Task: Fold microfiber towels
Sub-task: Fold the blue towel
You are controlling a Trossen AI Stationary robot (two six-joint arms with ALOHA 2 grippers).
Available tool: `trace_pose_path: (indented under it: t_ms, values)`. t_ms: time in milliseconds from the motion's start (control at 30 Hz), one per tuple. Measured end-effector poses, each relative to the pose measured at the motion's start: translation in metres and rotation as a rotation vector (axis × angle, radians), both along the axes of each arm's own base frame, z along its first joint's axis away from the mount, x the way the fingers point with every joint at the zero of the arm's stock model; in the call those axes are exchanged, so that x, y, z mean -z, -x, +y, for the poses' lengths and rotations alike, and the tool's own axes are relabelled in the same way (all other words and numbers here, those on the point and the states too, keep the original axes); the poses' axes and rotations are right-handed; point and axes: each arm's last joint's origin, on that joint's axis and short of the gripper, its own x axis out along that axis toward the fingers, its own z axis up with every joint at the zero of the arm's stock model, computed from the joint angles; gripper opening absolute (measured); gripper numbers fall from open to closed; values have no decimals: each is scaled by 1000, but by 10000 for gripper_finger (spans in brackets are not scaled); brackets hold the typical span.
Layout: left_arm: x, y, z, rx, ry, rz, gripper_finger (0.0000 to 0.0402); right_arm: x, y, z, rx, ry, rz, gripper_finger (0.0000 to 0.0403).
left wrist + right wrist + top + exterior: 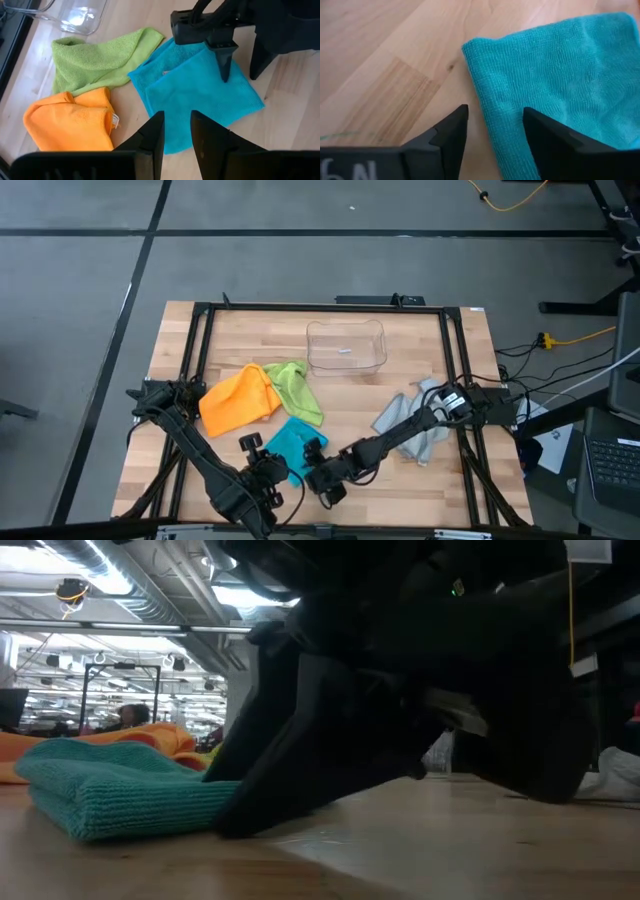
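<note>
A teal towel [285, 445] lies folded on the table near its front edge; the layers show in the left wrist view [195, 100]. My right gripper [495, 120] is open, slanting down at the towel's right-hand edge [480, 90], with one finger [223, 65] over the cloth and the other [260, 57] over bare wood. My left gripper [177, 127] hovers above the towel's near side with a narrow gap between its fingers and nothing in it. An orange towel [238, 402] and a lime green towel [295, 385] lie crumpled at the left. A pale grey-blue towel [415, 425] lies partly under my right arm. My right gripper stands astride the teal towel's folded edge [480, 90], coming slanting down from the table's right. Whether either fingertip touches the cloth, I cannot tell. The towel lies flat on the table.
A clear plastic bin [346, 345] stands at the far middle of the table. A black frame [205, 310] runs round the tabletop. Bare wood lies between the towels and the bin and along the near right.
</note>
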Motion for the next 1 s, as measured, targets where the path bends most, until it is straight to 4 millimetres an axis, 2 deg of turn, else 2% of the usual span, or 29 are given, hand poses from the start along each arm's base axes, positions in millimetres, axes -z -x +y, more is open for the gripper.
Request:
trace_pose_path:
  t_ms: [333,467,667,833,1000]
  values:
    - [0,0,0,-1,1,-1,85,3,-3,-8,86,-86,29,71]
    - [0,0,0,-1,1,-1,85,3,-2,-8,68,-76,38,16]
    - [0,-1,0,-1,4,-4,85,-7,10,-5,27,-33,117,10]
    - [0,-1,-1,-2,9,-9,85,-24,36,-6,-15,65,284,7]
    - [0,-1,-1,-2,9,-9,85,-34,62,-7,33,78,475,15]
